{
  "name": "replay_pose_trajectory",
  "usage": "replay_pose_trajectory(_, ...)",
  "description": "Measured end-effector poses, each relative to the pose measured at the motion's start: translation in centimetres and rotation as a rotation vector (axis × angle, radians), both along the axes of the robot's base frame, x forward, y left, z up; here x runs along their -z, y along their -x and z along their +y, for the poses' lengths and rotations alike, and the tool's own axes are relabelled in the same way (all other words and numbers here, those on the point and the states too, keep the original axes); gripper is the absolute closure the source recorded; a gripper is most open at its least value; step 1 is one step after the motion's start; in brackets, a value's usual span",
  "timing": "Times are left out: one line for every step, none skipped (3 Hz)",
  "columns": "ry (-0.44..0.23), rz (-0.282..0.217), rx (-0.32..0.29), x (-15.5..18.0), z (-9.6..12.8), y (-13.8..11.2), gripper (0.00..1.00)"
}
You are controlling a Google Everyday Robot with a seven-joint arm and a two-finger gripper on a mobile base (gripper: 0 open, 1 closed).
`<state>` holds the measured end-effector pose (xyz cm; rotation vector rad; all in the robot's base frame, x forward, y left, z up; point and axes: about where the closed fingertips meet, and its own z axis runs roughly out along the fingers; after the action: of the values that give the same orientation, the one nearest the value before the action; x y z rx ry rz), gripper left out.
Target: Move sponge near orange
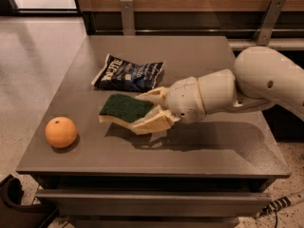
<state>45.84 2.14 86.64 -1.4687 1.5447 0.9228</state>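
The sponge [124, 108], dark green on top with a pale yellow base, is held in my gripper [145, 110] just above the grey table [204, 151], left of its middle. The cream fingers [154, 122] are shut on the sponge from its right side. The orange [61, 132] sits on the table near the front left corner, a short gap to the left of the sponge. My white arm [247, 87] reaches in from the right.
A dark blue snack bag [128, 73] lies on the table just behind the sponge. A wooden wall with metal brackets [127, 14] runs behind the table. A dark object [14, 203] is on the floor at the front left.
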Motion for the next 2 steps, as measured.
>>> replay_pose_trajectory(0.002,0.002,-0.023,0.22,0.78,0.07,0.87)
replay_pose_trajectory(0.003,0.001,-0.026,0.17,0.94,0.17,0.64)
